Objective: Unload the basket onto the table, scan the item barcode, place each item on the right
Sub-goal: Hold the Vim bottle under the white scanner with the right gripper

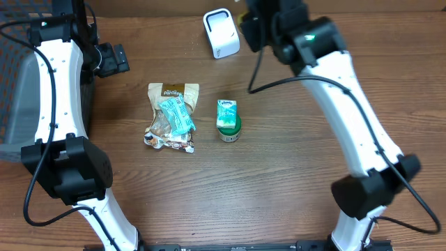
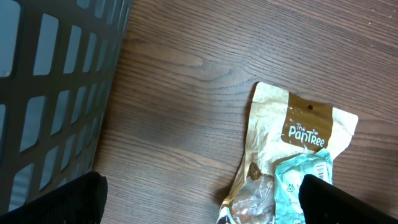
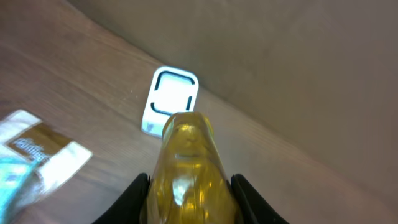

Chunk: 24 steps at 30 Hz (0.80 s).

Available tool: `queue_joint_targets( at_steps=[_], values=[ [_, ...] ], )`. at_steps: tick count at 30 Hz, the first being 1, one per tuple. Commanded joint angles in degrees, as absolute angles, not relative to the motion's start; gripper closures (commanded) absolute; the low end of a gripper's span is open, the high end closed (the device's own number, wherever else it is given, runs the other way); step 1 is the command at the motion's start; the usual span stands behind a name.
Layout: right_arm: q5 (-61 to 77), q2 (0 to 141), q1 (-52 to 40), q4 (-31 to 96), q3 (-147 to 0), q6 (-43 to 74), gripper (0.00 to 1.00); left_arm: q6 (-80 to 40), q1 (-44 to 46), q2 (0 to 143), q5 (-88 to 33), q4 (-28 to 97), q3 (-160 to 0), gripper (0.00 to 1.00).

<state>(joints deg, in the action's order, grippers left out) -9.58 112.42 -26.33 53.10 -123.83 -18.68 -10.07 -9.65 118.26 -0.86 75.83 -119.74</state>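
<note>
Basket (image 1: 12, 97): dark grey lattice, far left edge of the desk; its wall fills the left of the left wrist view.
Left arm (image 1: 56, 77): white, reaching from the near left toward the far left, beside the basket.
Left jaws: wide open, holding nothing; dark fingertips (image 2: 59, 199) show at both lower corners of the left wrist view, above bare wood and the top edge of the snack bag.
Snack bag (image 1: 172, 118): tan and brown, printed "The PanTree", lying flat left of centre.
Teal packet (image 1: 177, 115): lying on top of the snack bag.
Green container (image 1: 228, 120): small, green and white, at the centre of the desk, just right of the snack bag and apart from it; its kind cannot be told.
Scanner (image 1: 221, 33): white, rounded, with a dark-outlined window, at the far edge of the desk.
Yellow bottle (image 3: 189, 165): clear yellow, raised off the desk, its tip pointing at the scanner; contact cannot be told.
Right jaws: closed on the yellow bottle, one black finger (image 3: 132, 200) on each side.
Right arm (image 1: 348, 104): white, reaching from the near right to just right of the scanner.
Desk (image 1: 293, 160): brown wood grain.
</note>
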Motion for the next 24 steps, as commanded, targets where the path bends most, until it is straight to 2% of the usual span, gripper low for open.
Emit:
queue_joint_targets(
  at_steps=[1,7,13,24],
  values=[
    [-13.7,115.7,-27.8,49.6,-124.8,-29.1,0.96,-9.0,-9.7,118.3,-1.1,75.8,-121.2,0.00],
    [-20.2,123.2,-30.0,40.7,-124.8,-35.8,0.96,-9.0,-9.7,118.3,-1.1,75.9,-121.2,0.00],
    [-21.0,128.2,-30.0,34.2,-124.8,-39.5,0.96,-9.0,-9.7,118.3,-1.1,75.8,-121.2,0.01],
    [-22.0,133.1,-30.0,21.3,-124.2,-39.5,0.96,-9.0,-9.7,118.3,-1.1,75.8,-121.2,0.00]
  ],
)
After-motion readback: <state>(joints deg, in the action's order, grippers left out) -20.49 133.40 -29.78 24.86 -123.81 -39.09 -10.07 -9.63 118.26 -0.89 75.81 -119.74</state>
